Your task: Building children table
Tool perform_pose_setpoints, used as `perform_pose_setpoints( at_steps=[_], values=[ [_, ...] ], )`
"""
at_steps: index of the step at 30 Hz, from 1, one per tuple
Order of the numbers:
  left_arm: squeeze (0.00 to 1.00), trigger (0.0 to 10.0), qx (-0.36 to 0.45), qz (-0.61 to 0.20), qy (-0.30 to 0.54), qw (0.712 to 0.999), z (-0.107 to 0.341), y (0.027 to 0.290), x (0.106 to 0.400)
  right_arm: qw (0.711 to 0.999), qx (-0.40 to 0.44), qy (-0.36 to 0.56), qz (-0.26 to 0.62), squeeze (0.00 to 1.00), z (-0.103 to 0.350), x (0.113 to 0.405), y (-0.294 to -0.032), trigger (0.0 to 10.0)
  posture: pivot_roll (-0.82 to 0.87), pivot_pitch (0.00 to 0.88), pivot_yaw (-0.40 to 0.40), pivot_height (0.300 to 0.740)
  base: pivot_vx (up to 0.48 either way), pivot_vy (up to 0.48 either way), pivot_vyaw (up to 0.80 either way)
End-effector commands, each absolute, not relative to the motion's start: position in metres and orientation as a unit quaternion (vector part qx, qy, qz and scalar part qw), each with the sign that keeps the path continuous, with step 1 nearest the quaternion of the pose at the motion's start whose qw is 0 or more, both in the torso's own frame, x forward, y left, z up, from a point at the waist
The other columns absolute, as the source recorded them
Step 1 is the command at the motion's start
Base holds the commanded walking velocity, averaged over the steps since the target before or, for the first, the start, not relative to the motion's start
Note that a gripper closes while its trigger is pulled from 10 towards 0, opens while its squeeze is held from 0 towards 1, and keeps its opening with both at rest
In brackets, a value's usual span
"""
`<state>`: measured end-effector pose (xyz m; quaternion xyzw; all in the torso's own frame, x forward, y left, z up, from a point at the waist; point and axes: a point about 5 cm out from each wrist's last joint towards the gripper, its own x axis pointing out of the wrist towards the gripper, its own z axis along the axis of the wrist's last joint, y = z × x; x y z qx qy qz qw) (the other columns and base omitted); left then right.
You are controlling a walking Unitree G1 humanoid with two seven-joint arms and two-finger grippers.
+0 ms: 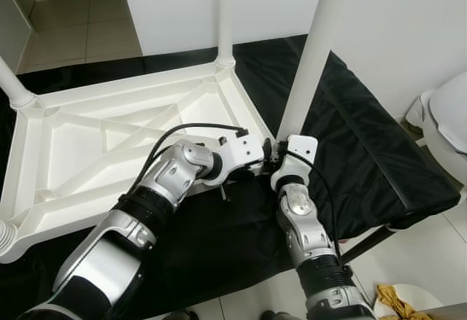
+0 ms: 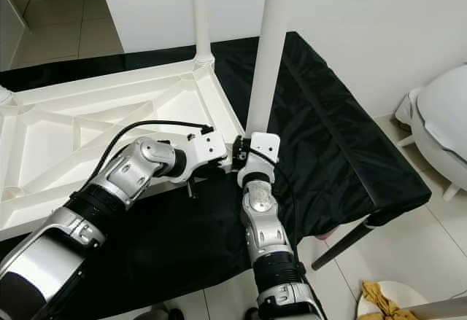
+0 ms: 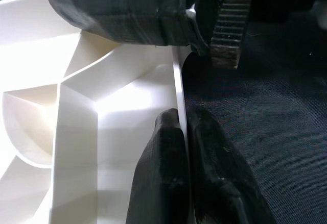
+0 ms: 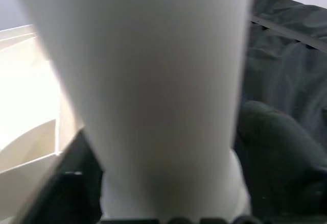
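A white plastic children's table top point(image 1: 109, 145) lies upside down on a black cloth-covered surface point(image 1: 379, 152), its ribbed underside facing up. White cylindrical legs stand up from its corners: one at the far corner point(image 1: 225, 14), one at the left corner point(image 1: 13, 87), and a long white plastic leg point(image 1: 314, 50) at the near right corner, rising out of frame.

The left gripper point(image 3: 183, 132) sits at the near right edge of the table top, beside the base of that long leg. In the left wrist view its two black fingers point(image 3: 158, 173) are pressed together on the thin white rim of the table top, one finger inside the frame and one outside over the black cloth.

The right gripper point(image 4: 163, 183) is at the base of the long white leg, reaching in from the near side. In the right wrist view the leg fills the space between its two black fingers point(image 4: 276, 147), one on each side and close against it, so it clasps the leg low down, just above the table corner.

A white rounded object point(image 2: 441, 123) stands on the tiled floor to the right, and a yellow cloth point(image 2: 383, 302) lies on a pale round thing near the bottom right
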<state>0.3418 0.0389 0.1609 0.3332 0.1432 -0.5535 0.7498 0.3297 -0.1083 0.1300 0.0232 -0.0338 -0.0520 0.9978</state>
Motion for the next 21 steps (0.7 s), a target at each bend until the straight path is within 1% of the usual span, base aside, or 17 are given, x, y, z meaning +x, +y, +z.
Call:
perform_pose_setpoints(
  at_steps=[1,4,5,6,8,9,10,11,15,16,18,19,21],
  values=[
    [0.0,10.0,0.352,-0.551,0.153,0.741,0.159,0.046,0.343,0.993,0.021,-0.001,-0.113,1.0,0.114,0.329,-0.149,10.0,-0.09,0.085,0.058,0.74,0.0,0.0,0.0],
    [0.0,10.0,0.352,-0.551,0.153,0.741,0.159,0.046,0.343,0.995,0.02,-0.008,-0.099,1.0,0.117,0.332,-0.149,10.0,-0.09,0.085,0.058,0.74,0.0,0.0,0.0],
    [0.0,10.0,0.351,-0.551,0.153,0.741,0.159,0.045,0.343,0.997,0.023,-0.013,-0.078,1.0,0.12,0.335,-0.149,10.0,-0.09,0.085,0.058,0.74,0.0,0.0,0.0],
    [0.0,10.0,0.351,-0.551,0.153,0.741,0.159,0.045,0.343,0.997,0.023,-0.013,-0.078,1.0,0.12,0.335,-0.149,10.0,-0.09,0.085,0.058,0.74,0.0,0.0,0.0],
    [0.0,10.0,0.351,-0.551,0.153,0.741,0.159,0.045,0.342,0.999,0.009,-0.03,-0.045,1.0,0.129,0.34,-0.151,10.0,-0.08,0.082,0.06,0.74,0.0,0.0,0.0],
    [0.0,10.0,0.351,-0.552,0.153,0.741,0.158,0.045,0.342,0.999,0.002,-0.036,-0.026,0.16,0.132,0.343,-0.152,10.0,-0.08,0.083,0.059,0.74,0.0,0.0,0.0],
    [0.0,10.0,0.351,-0.552,0.153,0.741,0.158,0.045,0.342,0.999,0.003,-0.036,0.0,0.0,0.134,0.345,-0.151,10.0,-0.08,0.083,0.059,0.74,0.0,0.0,0.0],
    [0.0,10.0,0.351,-0.552,0.153,0.741,0.158,0.045,0.342,0.999,0.003,-0.036,0.0,0.0,0.134,0.345,-0.151,10.0,-0.08,0.083,0.059,0.74,0.0,0.0,0.0],
    [0.0,10.0,0.352,-0.553,0.154,0.74,0.158,0.045,0.342,0.994,-0.017,-0.041,0.103,0.0,0.14,0.352,-0.145,10.0,-0.08,0.078,0.061,0.74,0.0,0.0,0.0],
    [0.0,10.0,0.352,-0.553,0.154,0.74,0.158,0.045,0.342,0.994,-0.017,-0.041,0.103,0.0,0.14,0.352,-0.145,10.0,-0.08,0.078,0.061,0.74,0.0,0.0,0.0],
    [0.0,10.0,0.352,-0.554,0.153,0.739,0.159,0.044,0.341,0.985,-0.02,-0.038,0.169,0.0,0.14,0.353,-0.14,10.0,-0.07,0.074,0.063,0.74,0.0,0.0,0.0],
    [0.0,10.0,0.352,-0.554,0.153,0.739,0.159,0.044,0.341,0.985,-0.02,-0.038,0.169,0.0,0.14,0.353,-0.14,10.0,-0.07,0.074,0.063,0.74,0.0,0.0,0.0],
    [0.0,10.0,0.353,-0.555,0.152,0.738,0.159,0.044,0.341,0.972,-0.038,-0.033,0.231,0.0,0.137,0.352,-0.137,10.0,-0.07,0.07,0.064,0.74,0.0,0.0,0.0]
  ],
)
